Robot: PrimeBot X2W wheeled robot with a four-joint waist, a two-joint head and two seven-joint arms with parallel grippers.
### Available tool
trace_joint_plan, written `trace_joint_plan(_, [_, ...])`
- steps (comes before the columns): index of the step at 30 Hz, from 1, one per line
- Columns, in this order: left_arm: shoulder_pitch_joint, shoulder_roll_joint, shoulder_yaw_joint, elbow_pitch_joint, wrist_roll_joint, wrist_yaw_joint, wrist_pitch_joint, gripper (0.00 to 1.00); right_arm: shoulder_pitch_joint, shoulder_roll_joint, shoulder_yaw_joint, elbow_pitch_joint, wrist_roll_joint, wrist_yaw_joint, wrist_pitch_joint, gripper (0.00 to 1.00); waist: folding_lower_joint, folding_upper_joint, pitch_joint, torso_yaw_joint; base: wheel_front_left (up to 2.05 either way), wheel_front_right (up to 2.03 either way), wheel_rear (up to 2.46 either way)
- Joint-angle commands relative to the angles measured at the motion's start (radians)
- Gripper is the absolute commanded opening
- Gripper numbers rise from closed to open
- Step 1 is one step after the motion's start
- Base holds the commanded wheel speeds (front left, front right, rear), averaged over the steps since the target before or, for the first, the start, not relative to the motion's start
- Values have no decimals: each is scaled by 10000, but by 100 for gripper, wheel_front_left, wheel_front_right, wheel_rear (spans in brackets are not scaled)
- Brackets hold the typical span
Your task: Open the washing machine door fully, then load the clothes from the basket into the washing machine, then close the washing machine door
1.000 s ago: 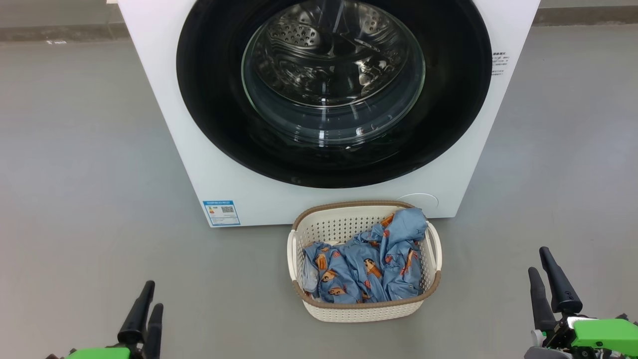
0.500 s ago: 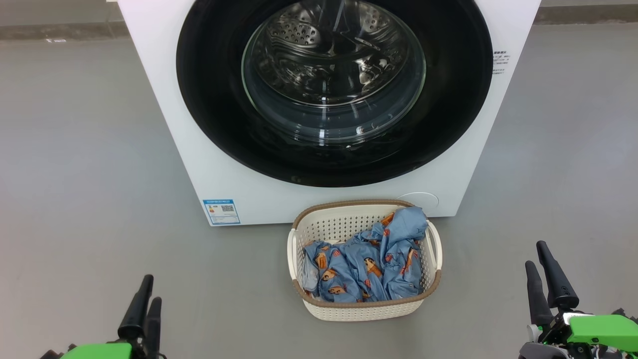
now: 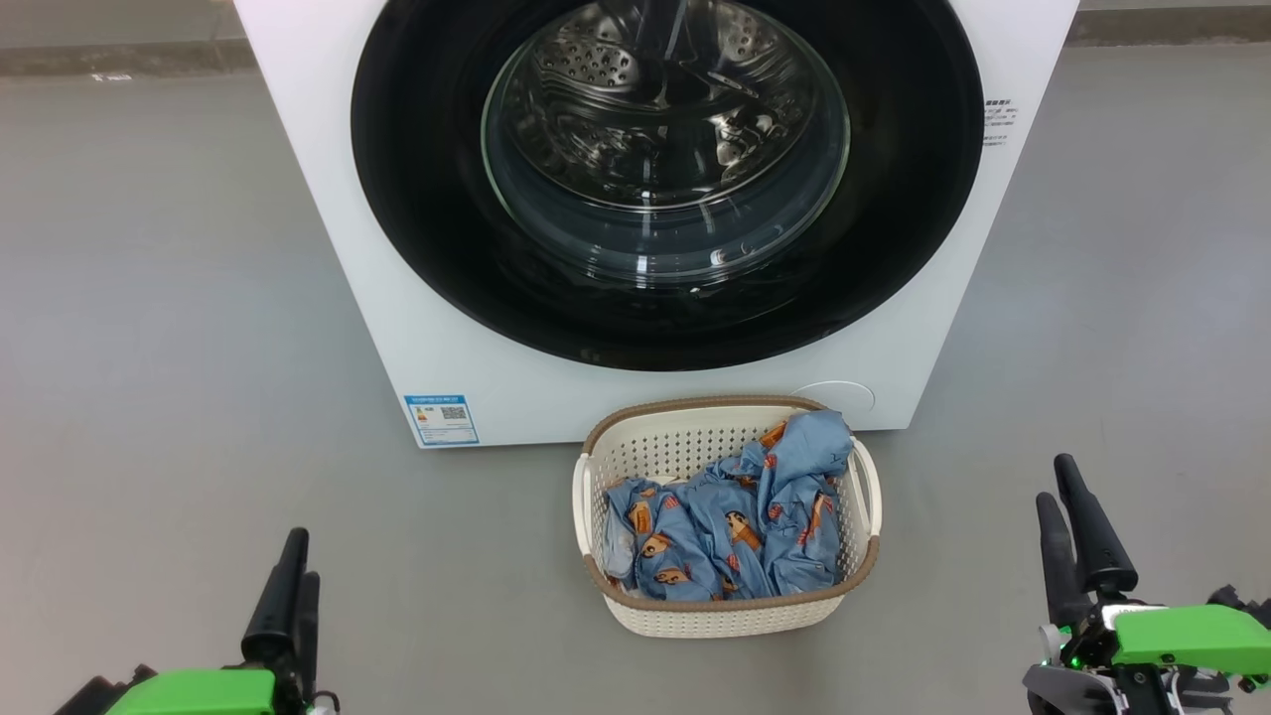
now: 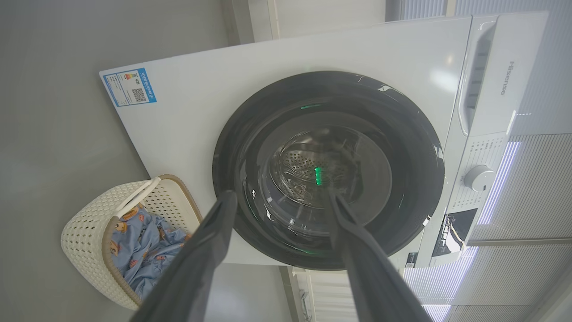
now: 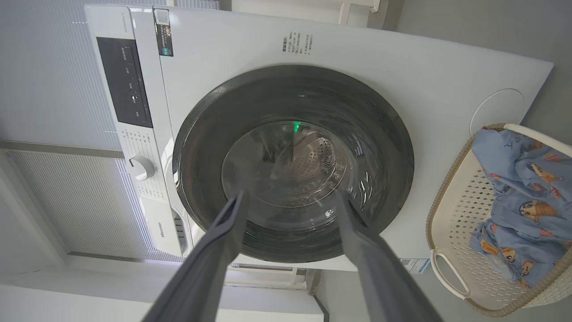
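Since one second ago my right gripper (image 3: pixel 1055 479) sits slightly more forward. The washing machine door (image 3: pixel 665 179) is shut, ahead and above it, with the basket (image 3: pixel 715 616) of clothes (image 3: pixel 735 526) just before. Right gripper and left gripper (image 3: pixel 303 554) are both spread wide and empty; I judge the right one nearer.

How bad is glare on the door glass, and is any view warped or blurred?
Head view: sharp, streaky highlights on the washing machine door, drum readable through it. Left wrist view: wide-angle bending, green reflection on the glass. Right wrist view: same bending, right end effector soft-edged.
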Motion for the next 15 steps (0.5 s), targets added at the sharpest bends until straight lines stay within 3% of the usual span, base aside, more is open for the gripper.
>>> trace_joint_plan(1, [-566,186,68,-382,236,-13,-125,100,-508,-114,170,-362,-140,4,-112,100,0,0,-1,4,0,0,0])
trace_joint_plan(15, [-685,202,-233,-747,1780,-17,-527,100,-753,-546,1077,-452,-1549,5,-614,100,0,0,38,26,0,0,0])
